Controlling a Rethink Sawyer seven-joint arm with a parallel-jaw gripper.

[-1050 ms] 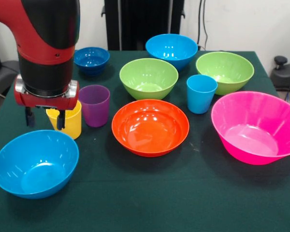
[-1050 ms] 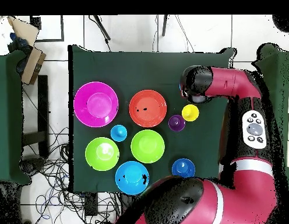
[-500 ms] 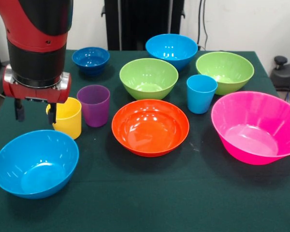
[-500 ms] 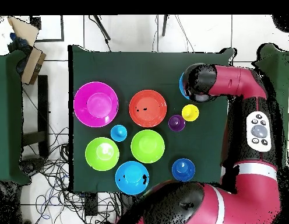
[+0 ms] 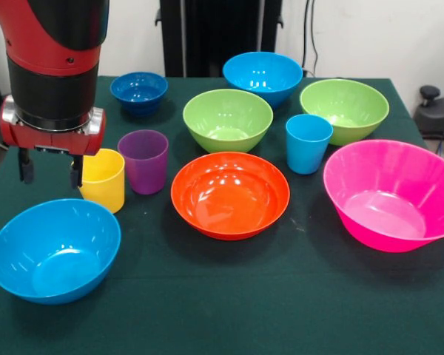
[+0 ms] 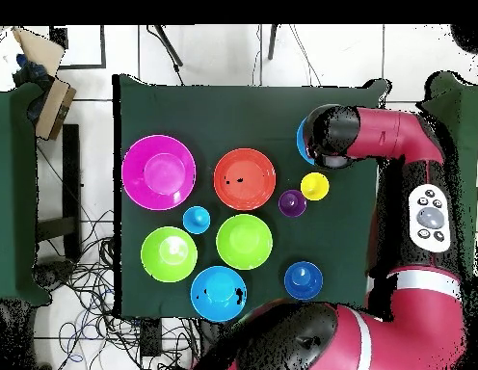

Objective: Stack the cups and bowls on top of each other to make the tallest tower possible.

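My gripper (image 5: 49,170) hangs open and empty above the far rim of the near-left light blue bowl (image 5: 55,250), just left of the yellow cup (image 5: 103,180). The purple cup (image 5: 143,160) stands beside the yellow one, and the light blue cup (image 5: 308,143) is right of centre. An orange bowl (image 5: 230,194) sits mid-table and a large pink bowl (image 5: 394,194) at the right. Two lime green bowls (image 5: 228,118) (image 5: 344,109), another light blue bowl (image 5: 263,76) and a small dark blue bowl (image 5: 139,90) lie farther back. In the overhead view the arm's wrist (image 6: 330,138) covers most of the light blue bowl (image 6: 302,145). Nothing is stacked.
The green table (image 5: 229,296) has open cloth along its front edge. Its left edge runs close beside the gripper. In the overhead view a side table with boxes (image 6: 45,82) and floor cables (image 6: 79,279) lie beyond the table.
The gripper has moved left in the front view and risen slightly, from in front of the yellow cup to beside it. It stays open. No cup or bowl has moved.
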